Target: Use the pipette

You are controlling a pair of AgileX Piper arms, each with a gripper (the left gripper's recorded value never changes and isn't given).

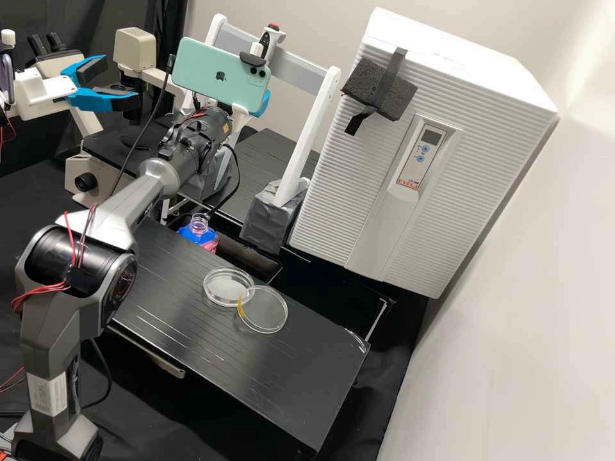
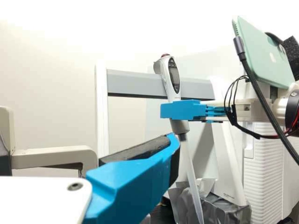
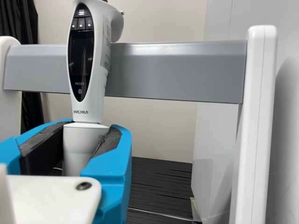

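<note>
One pipette [image 1: 270, 40], upright, long axis near vertical, tip downward. Location: at the grey crossbar of the white rack [image 1: 301, 69], on the far side of the table [image 1: 256, 371]. Held by the right hand [image 3: 84, 149], whose two blue fingers are closed on the pale lower barrel just beneath the display section, with a dark pad against either side. The left hand [image 1: 102, 82] has its fingers spread wide and holds nothing. It sits well apart from the pipette, off to one side, so the right arm is the one on the tool. Appearance: white-grey body, dark glossy display panel on the face, red button at the crown, long slim clear tip below the grip. Judged next requirement: open the right fingers to leave the pipette hanging on the crossbar, then back the hand away. On the near side, a bottle [image 1: 202, 234] of pink liquid and two clear dishes [image 1: 228, 286] sit well below the tip.
</note>
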